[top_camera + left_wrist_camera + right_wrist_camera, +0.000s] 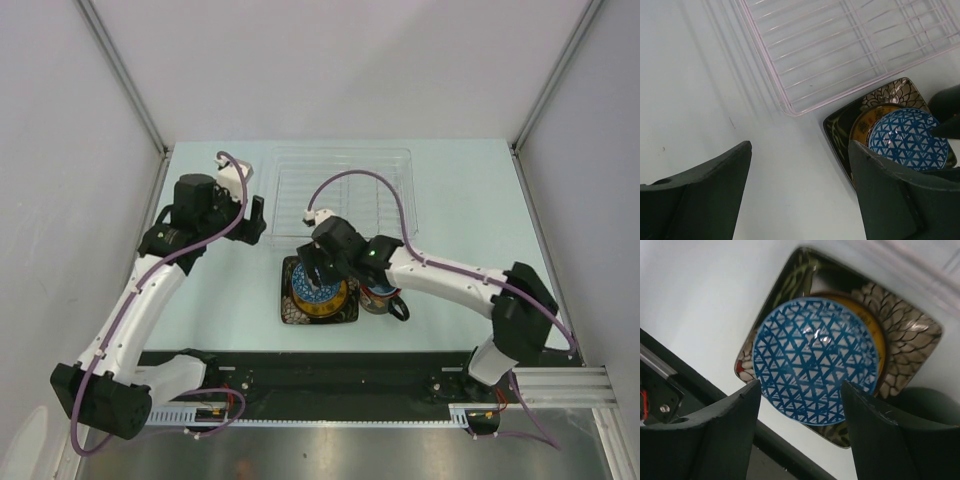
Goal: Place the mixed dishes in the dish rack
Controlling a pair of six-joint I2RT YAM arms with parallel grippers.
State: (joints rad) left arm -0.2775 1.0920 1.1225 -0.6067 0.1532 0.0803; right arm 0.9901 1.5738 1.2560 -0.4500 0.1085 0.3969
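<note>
- Because the right claw (800, 405) hangs with its fingers apart and nothing between them, what counts for the coming move is what lies straight beneath it: the blue-white bowl (812, 365), seen between the two fingers in the right wrist view.
- The bowl is round, so it has no long axis to line up with; its rim looks clearly wider than the gap between the fingers. I judge a grip on one edge of the rim likelier than a grip across the whole bowl.
- The bowl sits on the yellow plate (879, 335), which lies on the dark square plate (912, 335), all three stacked on the worktop (460, 200).
- The mug (383, 297) stands just beside the stack on its right, close under the right forearm, so a sideways swing could knock it.
- The dish rack (400, 190) lies beyond the stack, away from the arm bases, its near wall just past the square plate; it holds no dishes, so the carry should run forward and up over that wall.
- The left claw (800, 150), also spread and holding nothing, hovers over bare worktop by the rack's near left corner, farther from the bowl than the right one.
</note>
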